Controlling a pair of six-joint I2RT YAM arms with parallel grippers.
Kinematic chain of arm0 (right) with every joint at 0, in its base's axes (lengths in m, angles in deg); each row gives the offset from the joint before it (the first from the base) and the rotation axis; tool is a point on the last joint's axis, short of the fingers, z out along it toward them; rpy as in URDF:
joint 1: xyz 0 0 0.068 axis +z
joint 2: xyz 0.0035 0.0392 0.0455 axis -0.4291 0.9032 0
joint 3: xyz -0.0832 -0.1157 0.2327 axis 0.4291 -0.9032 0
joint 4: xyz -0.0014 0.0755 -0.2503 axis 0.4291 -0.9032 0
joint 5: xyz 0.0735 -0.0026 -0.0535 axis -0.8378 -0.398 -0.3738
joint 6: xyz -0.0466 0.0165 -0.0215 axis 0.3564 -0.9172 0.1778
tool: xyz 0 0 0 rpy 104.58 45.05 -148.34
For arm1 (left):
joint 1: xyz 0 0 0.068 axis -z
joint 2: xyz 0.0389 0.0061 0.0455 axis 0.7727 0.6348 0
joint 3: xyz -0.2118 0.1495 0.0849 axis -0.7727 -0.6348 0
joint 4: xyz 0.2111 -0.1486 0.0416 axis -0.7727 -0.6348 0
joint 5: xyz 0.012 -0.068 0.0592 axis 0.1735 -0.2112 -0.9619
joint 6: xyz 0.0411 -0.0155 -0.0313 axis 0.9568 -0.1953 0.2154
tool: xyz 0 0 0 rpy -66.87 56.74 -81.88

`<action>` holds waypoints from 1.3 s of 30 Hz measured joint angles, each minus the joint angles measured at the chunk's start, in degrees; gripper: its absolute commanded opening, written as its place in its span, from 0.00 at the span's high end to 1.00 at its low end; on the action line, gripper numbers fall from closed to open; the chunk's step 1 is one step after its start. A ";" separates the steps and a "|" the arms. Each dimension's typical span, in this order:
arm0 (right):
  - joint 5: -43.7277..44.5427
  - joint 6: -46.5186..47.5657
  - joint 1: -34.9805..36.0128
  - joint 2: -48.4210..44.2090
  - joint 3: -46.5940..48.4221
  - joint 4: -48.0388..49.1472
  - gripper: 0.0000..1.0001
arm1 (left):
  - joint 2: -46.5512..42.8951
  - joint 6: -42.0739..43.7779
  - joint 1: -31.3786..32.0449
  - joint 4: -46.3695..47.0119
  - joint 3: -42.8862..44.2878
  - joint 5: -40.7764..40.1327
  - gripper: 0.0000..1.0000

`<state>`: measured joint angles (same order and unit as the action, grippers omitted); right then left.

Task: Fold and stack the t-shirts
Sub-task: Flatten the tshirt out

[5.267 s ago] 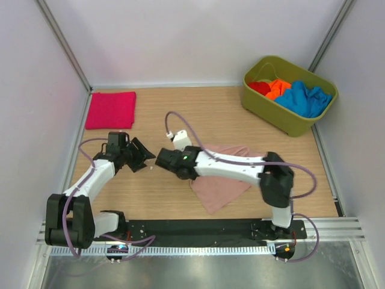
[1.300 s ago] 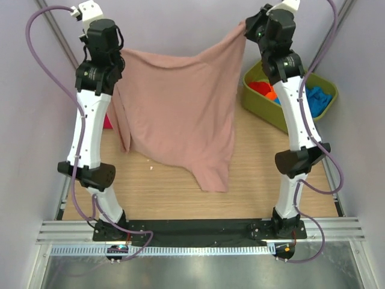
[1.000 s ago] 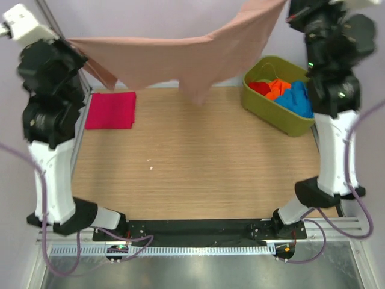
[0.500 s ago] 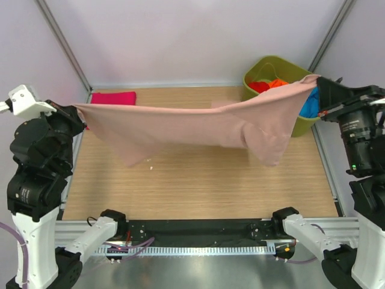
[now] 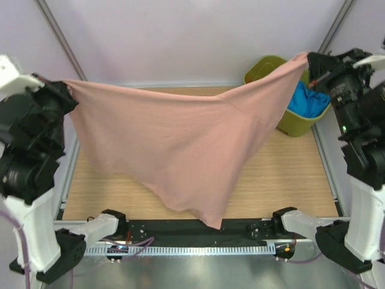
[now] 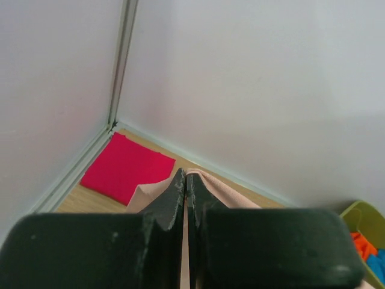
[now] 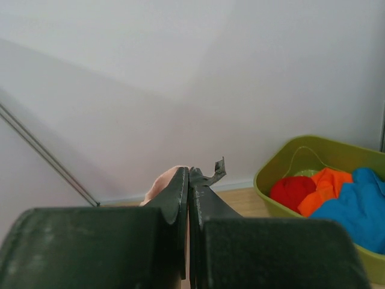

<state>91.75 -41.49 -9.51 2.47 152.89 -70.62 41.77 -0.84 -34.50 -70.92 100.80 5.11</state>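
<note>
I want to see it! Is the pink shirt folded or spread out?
Spread out. The pink shirt hangs in the air, stretched between the left tool and right tool.

The dusty-pink t-shirt (image 5: 180, 150) now hangs broader, its hem seemingly lower.

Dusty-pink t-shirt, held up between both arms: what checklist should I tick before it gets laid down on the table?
1. Left gripper shut on the dusty-pink t-shirt: ok.
2. Right gripper shut on its other end: ok.
3. Shirt hangs even: not ok, the lower edge droops to one point.
4. Table beneath it free: cannot tell, the cloth hides it.
5. Magenta t-shirt lies folded in the far left corner: ok.
6. Cloth apart from the olive-green tub: cannot tell.
</note>
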 measured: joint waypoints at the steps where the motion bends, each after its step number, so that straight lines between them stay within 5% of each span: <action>1: -0.17 0.20 0.00 1.49 0.09 1.60 0.99 | 1.70 0.31 0.00 0.37 0.42 -0.02 1.00; 11: -3.63 3.65 -0.17 29.14 13.40 10.95 0.99 | 27.26 5.03 -4.28 4.70 6.67 -0.22 1.00; 16: -3.74 10.34 -1.07 30.69 14.05 12.00 0.99 | 30.62 6.23 -7.19 6.43 16.81 0.15 1.00; 22: -3.91 16.00 -2.93 20.76 9.49 16.85 0.99 | 17.53 7.23 -7.21 11.76 7.34 0.46 1.00; 30: -7.89 14.84 -2.91 -5.46 -16.83 21.16 0.99 | -0.46 7.32 -7.23 13.99 -18.43 0.81 1.00; 39: -4.74 1.05 -2.91 -18.64 -37.31 3.17 0.99 | -10.97 6.25 -7.23 6.60 -37.77 4.59 1.00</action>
<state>87.00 -40.44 -12.42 -16.17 115.58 -67.45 30.80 5.41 -41.73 -64.32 63.03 9.70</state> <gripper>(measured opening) 0.033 0.005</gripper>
